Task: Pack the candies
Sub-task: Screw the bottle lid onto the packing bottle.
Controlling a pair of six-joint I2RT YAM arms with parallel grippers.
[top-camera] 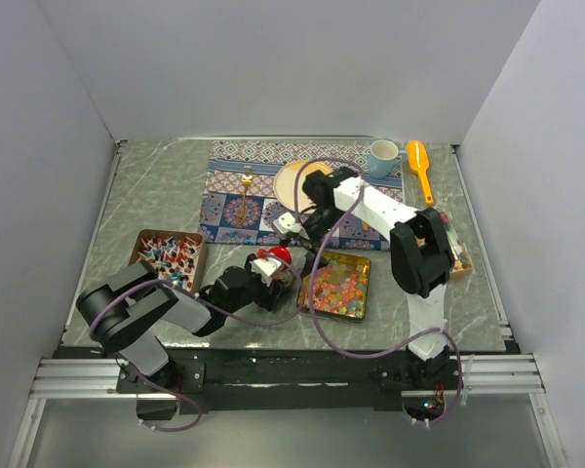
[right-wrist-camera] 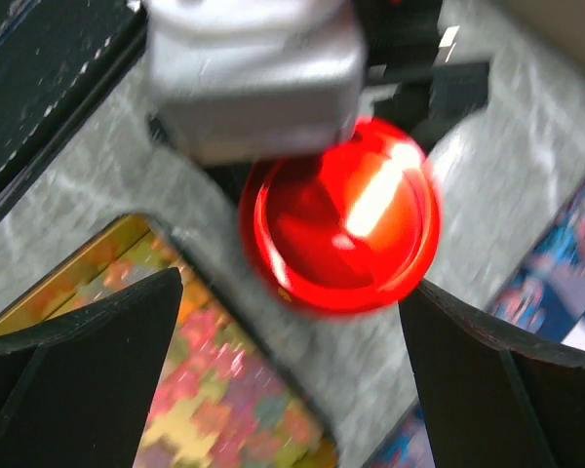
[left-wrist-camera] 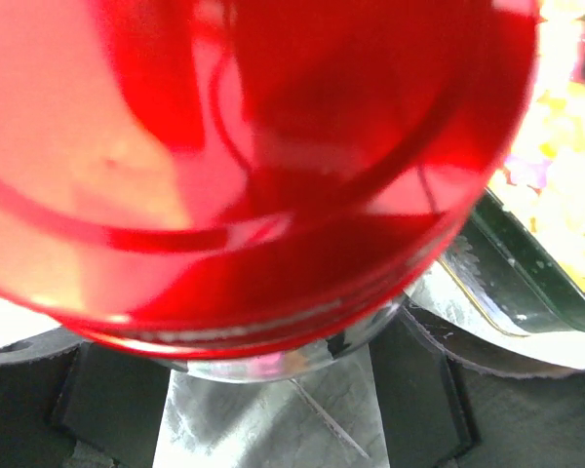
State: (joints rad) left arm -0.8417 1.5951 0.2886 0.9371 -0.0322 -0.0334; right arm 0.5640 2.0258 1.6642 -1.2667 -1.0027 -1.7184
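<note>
The red-lidded jar (top-camera: 280, 255) is clamped in the low-stretched left jaws. The right jaws are held wide apart above it.

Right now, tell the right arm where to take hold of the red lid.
Grip the red lid by its round rim, coming down from above with the right end effector open across it. Its flat face points up, and the left end effector holds the jar below, blocking a lower grip.
</note>
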